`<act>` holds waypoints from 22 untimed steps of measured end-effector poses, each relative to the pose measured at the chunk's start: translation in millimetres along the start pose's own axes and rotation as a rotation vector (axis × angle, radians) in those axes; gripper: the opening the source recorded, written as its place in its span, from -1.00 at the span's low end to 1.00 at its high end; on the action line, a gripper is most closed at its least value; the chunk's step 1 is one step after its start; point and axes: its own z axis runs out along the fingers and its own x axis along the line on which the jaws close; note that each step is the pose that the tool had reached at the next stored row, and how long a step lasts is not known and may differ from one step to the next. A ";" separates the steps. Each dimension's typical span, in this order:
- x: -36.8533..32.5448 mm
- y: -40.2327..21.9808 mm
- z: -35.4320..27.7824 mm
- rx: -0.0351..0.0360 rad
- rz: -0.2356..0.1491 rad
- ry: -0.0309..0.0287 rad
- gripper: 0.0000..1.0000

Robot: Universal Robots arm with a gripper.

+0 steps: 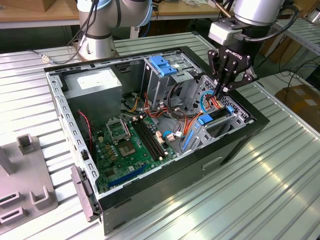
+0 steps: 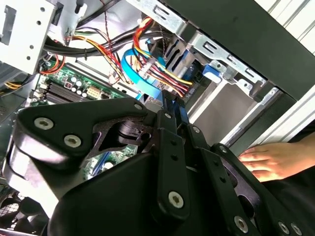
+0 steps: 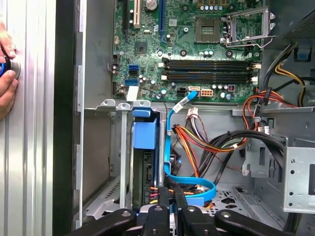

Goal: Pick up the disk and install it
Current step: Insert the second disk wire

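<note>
So the gripper (image 1: 223,91) is being held down inside the open PC case (image 1: 235,150), at the drive bay on the exterior view's right. Its fingers are being kept pressed close together. Something is most likely being nipped between them, but just what can't be told, since the tips are lost in the wiring.

The disk (image 3: 145,135) is being carried on edge in the bay slot, with its blue frame facing up in the first wrist view, just beside the fingertips (image 3: 158,206). It looks mostly seated, but that's a guess.

What's being risked here, imo:

- The blue flat cable (image 3: 170,142) and the orange and yellow power wires (image 3: 197,147) are being crowded right at the tips. A wire could get snagged and yanked off its plug, or pinched against the bay wall.
- If the disk is being pushed slightly off-line, the frame could get jammed in the rails and the metal bent.
- A person's hand (image 2: 273,160) is being rested on the table right against the case, so a sudden swing of the arm is a worry there.
- The motherboard (image 3: 197,54) is being left exposed close by, so a slip sideways means scraped components.
</note>
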 end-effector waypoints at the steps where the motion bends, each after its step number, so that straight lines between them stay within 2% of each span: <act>1: 2.4 0.2 0.3 0.0002 0.000 -0.0053 -0.68; 4: 11.0 0.8 1.5 0.0019 -0.002 -0.0222 -0.68; 7: 16.3 1.7 2.3 0.0075 -0.004 -0.0274 -0.68; 10: 18.7 3.5 3.4 0.0207 -0.008 -0.0334 -0.68; 12: 19.2 6.4 4.1 0.0315 -0.008 -0.0380 -0.68; 13: 19.2 9.0 4.1 0.0363 -0.008 -0.0385 -0.68; 14: 19.0 14.7 4.4 0.0456 -0.007 -0.0385 -0.68; 16: 19.0 17.7 5.2 0.0540 -0.007 -0.0386 -0.68; 18: 19.6 20.5 6.5 0.0735 -0.005 -0.0375 -0.68; 22: 20.3 28.0 7.4 0.1036 -0.002 -0.0383 -0.68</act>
